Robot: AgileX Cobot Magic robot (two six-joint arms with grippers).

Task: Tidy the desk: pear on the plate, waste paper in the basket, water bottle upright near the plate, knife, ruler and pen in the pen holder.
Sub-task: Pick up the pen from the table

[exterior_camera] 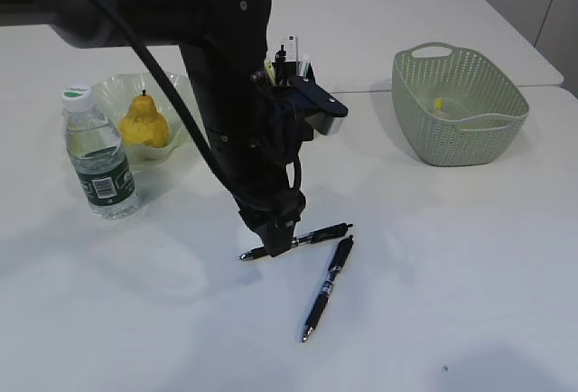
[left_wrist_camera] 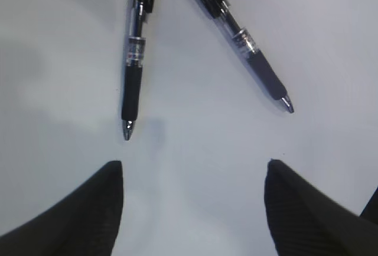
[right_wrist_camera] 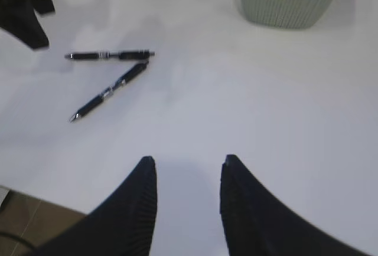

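Hovering with jaws apart, the left gripper (left_wrist_camera: 192,176) faces the nearer pen (left_wrist_camera: 134,67), lying toward twelve o'clock.

Two black pens flat on the white table, upper pen (exterior_camera: 312,236) and lower pen (exterior_camera: 327,286), back ends close together, tips spread apart. Yellow pear (exterior_camera: 144,123) upright on the pale plate (exterior_camera: 113,92). Clear water bottle (exterior_camera: 99,156) standing just beside the plate, white cap on. Green basket (exterior_camera: 458,103) at right, something yellow inside. Dark pen holder (exterior_camera: 298,70) mostly hidden
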